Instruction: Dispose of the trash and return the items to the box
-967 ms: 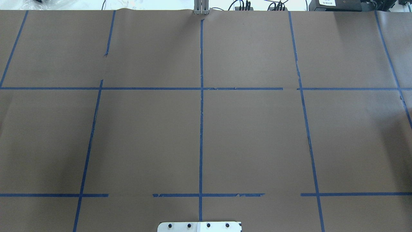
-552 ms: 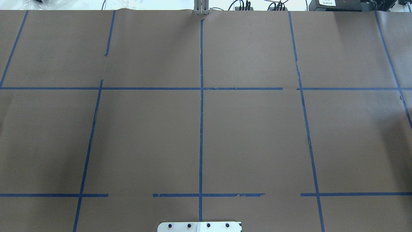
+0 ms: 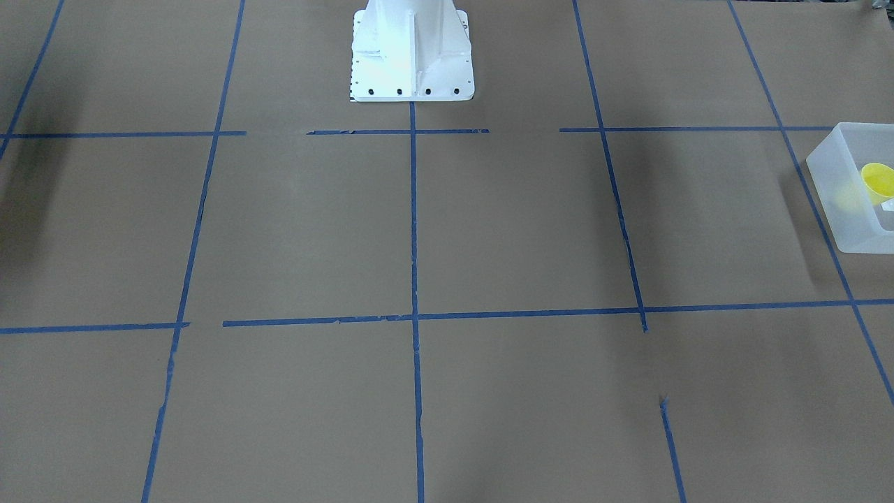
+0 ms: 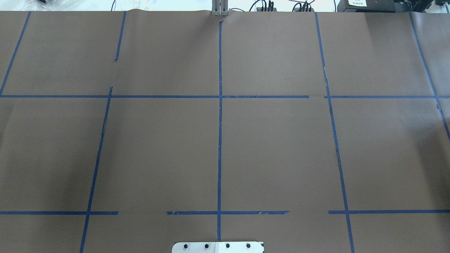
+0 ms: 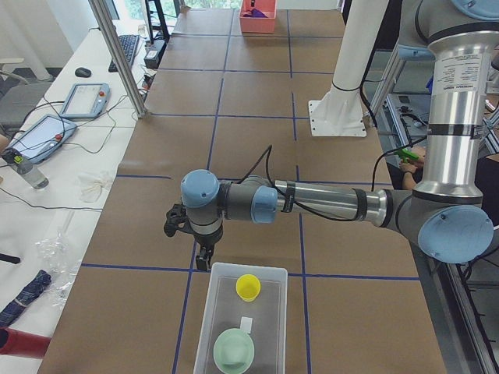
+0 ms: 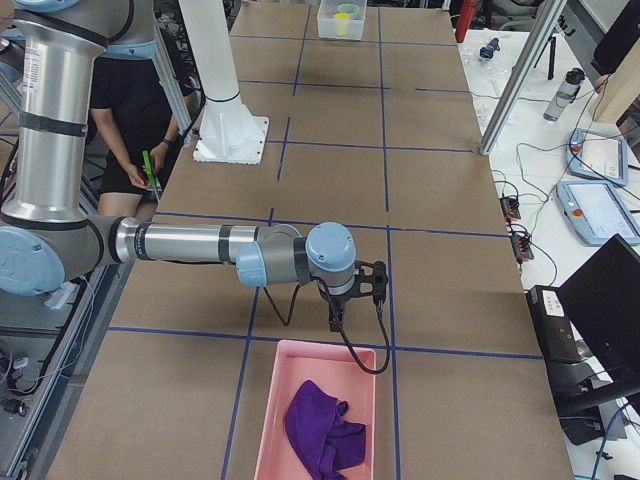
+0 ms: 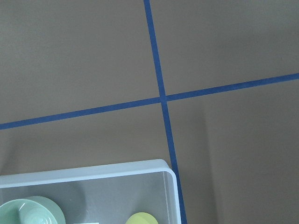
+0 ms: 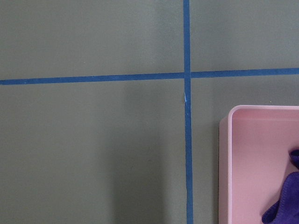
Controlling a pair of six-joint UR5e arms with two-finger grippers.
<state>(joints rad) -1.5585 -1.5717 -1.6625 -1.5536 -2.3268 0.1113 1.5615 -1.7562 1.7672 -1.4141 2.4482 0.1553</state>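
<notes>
Yellow cup [image 5: 249, 287]: upright inside the box [image 5: 209, 315], in the half nearer the arm, mouth up. The left wrist view catches only its rim at the bottom edge.

Same box also holds a green bowl [image 5: 234, 351] at the other end and a small white label [image 5: 246, 324] between the two. Cup and bowl are apart, not nested.

The box sits at the end of the worktop [image 4: 281, 140] on the robot's left. Only its corner shows in the front view.

Left hand [image 5: 203, 263]: hangs pointing down over the worktop just beside the box's short end, not over the opening. It carries nothing that I can see. It shows in the side view only, so I cannot tell whether it is wide or narrow.

Right hand [image 6: 335, 322]: likewise pointing down, just beside the short end of a pink bin [image 6: 262, 420] at the opposite end of the worktop. Side view only, so its opening cannot be told. Nothing visible in it.

The pink bin contains a crumpled purple cloth [image 6: 318, 428].

Progress (judgement): the cup is already in the box and the cloth, likely the trash, is already in the pink bin. Neither the overhead nor the front view shows a further item lying on the brown paper between the two containers. Both placing steps look done. What is left appears to be only drawing the arms away, unless something lies outside these views.
</notes>
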